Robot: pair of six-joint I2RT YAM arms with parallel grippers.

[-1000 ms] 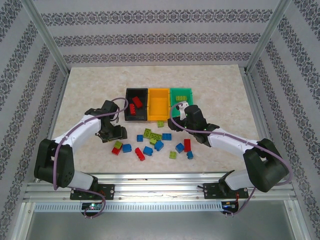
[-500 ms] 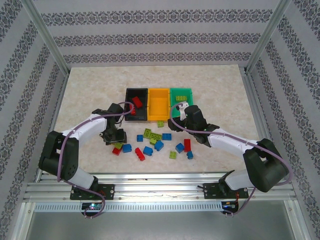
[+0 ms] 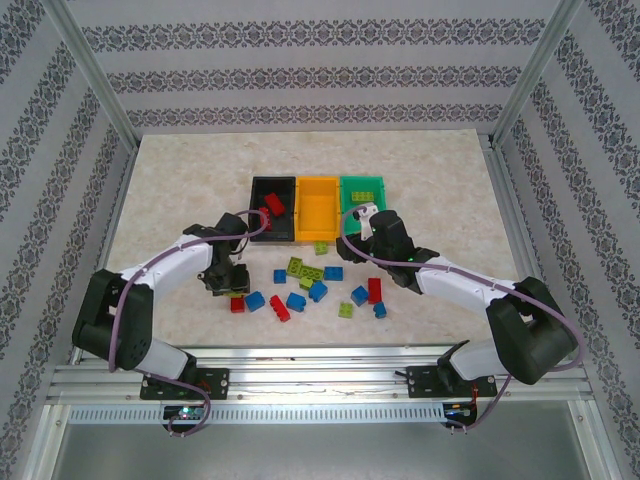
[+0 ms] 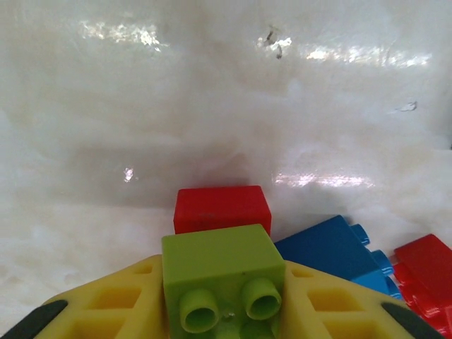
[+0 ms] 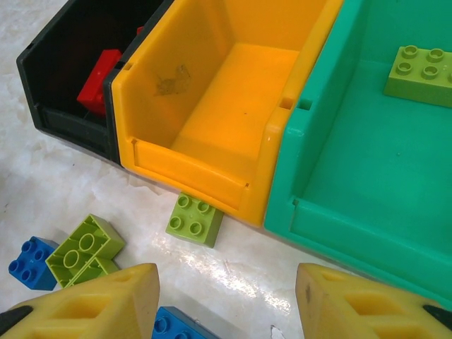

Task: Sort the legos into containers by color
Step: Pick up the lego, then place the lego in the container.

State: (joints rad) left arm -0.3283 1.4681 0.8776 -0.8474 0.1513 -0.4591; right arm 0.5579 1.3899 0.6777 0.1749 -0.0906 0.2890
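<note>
Barely started, we see red bricks [image 5: 99, 81] in the black bin [image 5: 70, 121], a long green brick [image 5: 420, 70] in the green bin [image 5: 311, 166], left jaws clenching a small green brick [image 4: 219, 272], right jaws spread, loose bricks [image 3: 296, 301] aplenty.

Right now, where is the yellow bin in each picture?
Top external: yellow bin, between the black bin and green bin.
Right wrist: upper middle, open front toward the camera.
Shared landmark: the four-stud lime green brick just before its front.
</note>
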